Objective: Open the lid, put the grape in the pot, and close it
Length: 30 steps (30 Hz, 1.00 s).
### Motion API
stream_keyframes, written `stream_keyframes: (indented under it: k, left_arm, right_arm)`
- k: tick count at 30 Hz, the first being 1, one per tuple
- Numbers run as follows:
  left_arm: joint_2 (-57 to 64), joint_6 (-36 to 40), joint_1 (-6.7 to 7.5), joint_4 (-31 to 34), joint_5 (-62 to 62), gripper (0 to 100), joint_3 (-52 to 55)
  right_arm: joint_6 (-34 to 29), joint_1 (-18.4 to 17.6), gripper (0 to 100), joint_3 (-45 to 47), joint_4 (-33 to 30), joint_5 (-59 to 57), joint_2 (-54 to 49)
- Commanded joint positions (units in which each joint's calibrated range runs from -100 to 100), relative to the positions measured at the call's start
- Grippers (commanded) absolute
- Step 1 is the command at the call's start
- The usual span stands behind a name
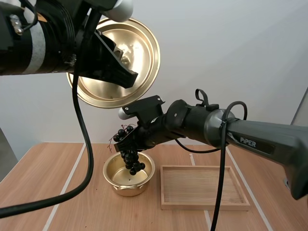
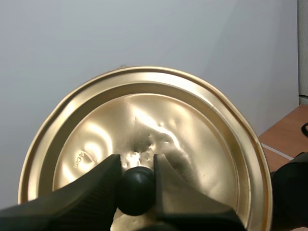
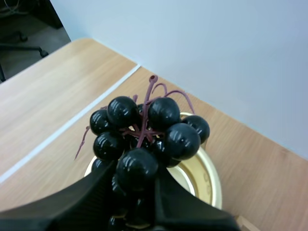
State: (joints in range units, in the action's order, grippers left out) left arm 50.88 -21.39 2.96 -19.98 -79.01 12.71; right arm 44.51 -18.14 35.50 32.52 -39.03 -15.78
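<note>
**A:** Left gripper (image 2: 137, 164), what's it got?

**B:** It's clamped on the black knob (image 2: 137, 191) of the lid (image 2: 173, 120), one finger on each side. The gold lid is up in the air, tipped on edge, at about 12 o'clock from the pot (image 1: 114, 169) and well above it.

**A:** Right gripper (image 3: 133, 179)?

**B:** Pinched on the grapes (image 3: 144, 137), closed only as far as the bunch allows, stem end up. The bunch hangs over the open pot with its lowest berries down around rim level. Can't tell if they touch the inside.

**A:** Pot position?

**B:** On the tabletop (image 1: 38, 185), lid off, just beside the wooden tray (image 1: 166, 201) at the tray's 9 o'clock.
</note>
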Motion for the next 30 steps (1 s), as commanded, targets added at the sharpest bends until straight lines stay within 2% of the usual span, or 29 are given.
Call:
stream_keyframes:
  k: [1, 6, 10, 18, 22, 23, 24, 25, 27, 28, 30]
  left_arm:
    - [1.08, 0.73, 0.03, -0.34, 0.19, 0, -0.50]
    - [1.98, 0.73, 0.03, -0.34, 0.19, 0, -0.50]
    - [1.98, 0.73, 0.03, -0.34, 0.19, 0, -0.50]
    - [1.98, 0.73, 0.03, -0.34, 0.19, 0, -0.50]
    - [1.98, 0.73, 0.03, -0.34, 0.19, 0, -0.50]
    - [1.98, 0.73, 0.03, -0.34, 0.19, 0, -0.50]
    - [1.98, 0.73, 0.03, -0.34, 0.19, 0, -0.50]
    - [1.98, 0.73, 0.03, -0.34, 0.19, 0, -0.50]
    - [1.98, 0.73, 0.03, -0.34, 0.19, 0, -0.50]
    - [1.98, 0.73, 0.03, -0.34, 0.19, 0, -0.50]
    - [1.98, 0.73, 0.03, -0.34, 0.19, 0, -0.50]
  right_arm:
    - [0.61, -0.80, 0, -0.57, -0.14, 2.87, 3.35]
    - [1.51, -1.18, 0, -0.84, -0.43, 5.52, 9.12]
    - [1.51, -1.18, 0, -1.45, -4.50, 5.52, 12.61]
    - [1.40, -1.18, 0, -1.45, -8.22, -0.40, 12.67]
    - [1.40, -1.18, 28, -1.45, -9.79, -1.82, 12.67]
    - [1.40, -1.18, 49, -1.45, -9.78, -2.30, 12.67]
    - [1.40, -1.18, 57, -1.45, -9.78, -2.56, 12.67]
    - [1.40, -1.18, 75, -1.45, -9.78, -2.56, 12.67]
    - [1.40, -1.18, 96, -1.45, -10.05, -2.56, 12.67]
    - [1.40, -1.18, 100, -1.45, -10.33, -2.56, 12.60]
    - [1.40, -1.18, 100, -1.45, -10.96, -2.74, 12.44]
